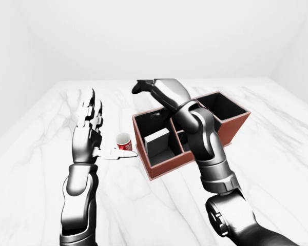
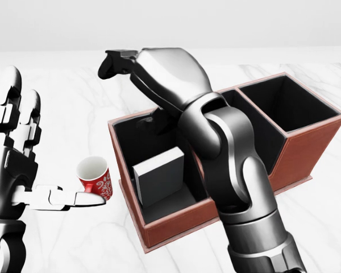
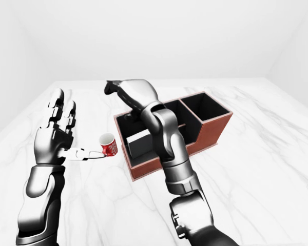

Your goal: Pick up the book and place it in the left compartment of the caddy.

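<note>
You are looking at a white marble surface (image 1: 277, 169) with faint grey veining, spreading across the whole lower part of both eye views. It is running out toward 12 o'clock, where its far edge is meeting a plain white wall (image 1: 159, 36). Toward 9 o'clock and 3 o'clock, side walls (image 3: 10, 56) of the same blank white are closing the room in. Soft, even light is falling everywhere, casting only pale shadows. Windows and furniture are not showing.
</note>
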